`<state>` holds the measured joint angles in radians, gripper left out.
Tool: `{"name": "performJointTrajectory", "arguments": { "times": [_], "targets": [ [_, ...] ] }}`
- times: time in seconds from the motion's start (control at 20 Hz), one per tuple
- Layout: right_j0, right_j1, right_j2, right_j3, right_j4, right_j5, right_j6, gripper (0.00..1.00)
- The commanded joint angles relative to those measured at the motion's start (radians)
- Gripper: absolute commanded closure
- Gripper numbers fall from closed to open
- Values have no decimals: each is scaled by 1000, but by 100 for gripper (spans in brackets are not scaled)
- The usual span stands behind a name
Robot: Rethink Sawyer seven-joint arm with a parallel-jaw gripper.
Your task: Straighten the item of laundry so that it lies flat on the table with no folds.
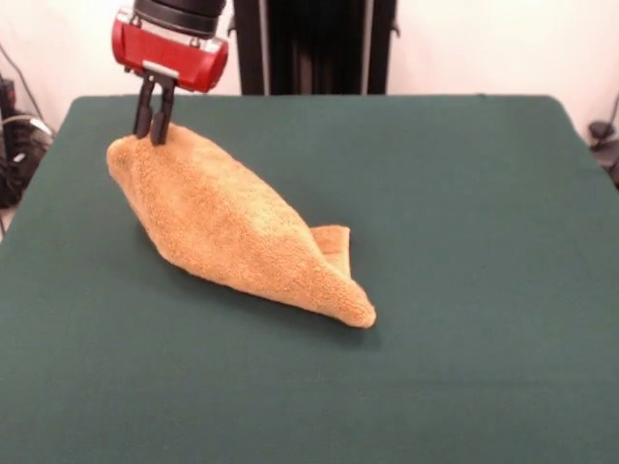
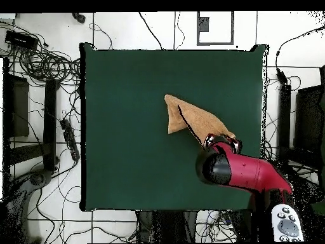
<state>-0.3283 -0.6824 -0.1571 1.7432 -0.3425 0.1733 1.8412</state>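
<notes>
Lab: floor cables [image 2: 44,63], pedestal-mounted robot arm [image 2: 251,173].

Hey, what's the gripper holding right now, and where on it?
The gripper pinches the orange towel at its raised top edge, the end nearest the robot.

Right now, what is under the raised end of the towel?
The towel drapes down from the gripper, whose fingers pinch its top; only the green table shows around it. Whatever lies beneath the tented cloth is covered.
</notes>
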Motion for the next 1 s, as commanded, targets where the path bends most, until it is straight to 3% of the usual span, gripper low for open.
{"name": "performJointTrajectory", "arguments": {
  "times": [0.05, 0.2, 0.35, 0.65, 1.0],
  "targets": [
    [84, -89, -29, 181, 30, 161, 140, 100],
    [135, -129, -75, 219, 48, 177, 180, 100],
    [170, -105, -94, 207, 59, 137, 208, 100],
    [68, 121, 73, -52, 76, 75, 98, 100],
    [69, 273, 103, -253, 50, 25, 69, 100]
  ]
}}
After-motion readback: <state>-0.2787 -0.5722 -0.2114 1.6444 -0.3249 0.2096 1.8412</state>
